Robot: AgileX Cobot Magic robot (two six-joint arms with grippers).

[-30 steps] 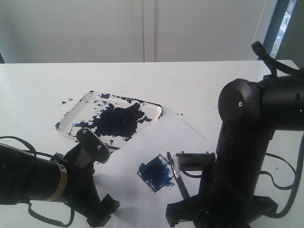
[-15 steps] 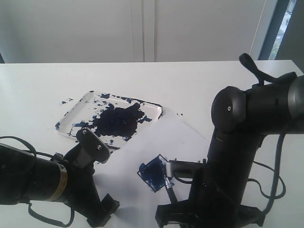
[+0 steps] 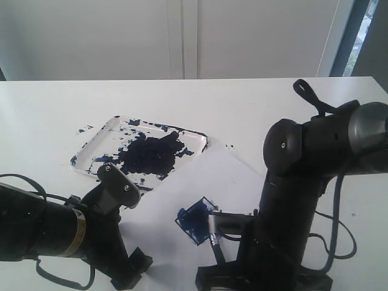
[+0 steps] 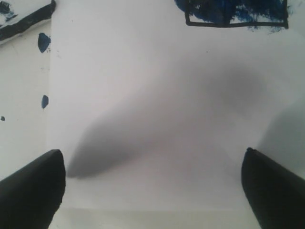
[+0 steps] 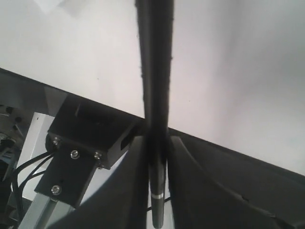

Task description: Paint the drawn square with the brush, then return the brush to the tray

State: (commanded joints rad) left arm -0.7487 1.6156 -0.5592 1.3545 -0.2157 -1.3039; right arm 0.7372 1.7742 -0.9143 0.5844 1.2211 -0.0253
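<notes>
The drawn square [image 3: 194,221], [image 4: 236,12] sits tilted on the white paper [image 3: 230,176] and is smeared with dark blue paint. The thin black brush [image 3: 214,237], [image 5: 155,71] slants down to the square's right corner. My right gripper [image 3: 223,260], [image 5: 157,162] is shut on the brush's shaft, low at the front of the paper. The paint-splattered white tray [image 3: 103,136] with its dark central blotch lies behind and to the left. My left gripper [image 3: 130,270], [image 4: 152,191] is open and empty over bare paper, in front of the square.
The bulky right arm [image 3: 297,194] stands over the paper's right part and hides it. The left arm [image 3: 54,230] lies along the front left edge. Small paint spots [image 3: 85,129] mark the table beside the tray.
The right arm has swung left and carried the brush leftward, from beside the square onto its right corner. The left arm has not moved.
</notes>
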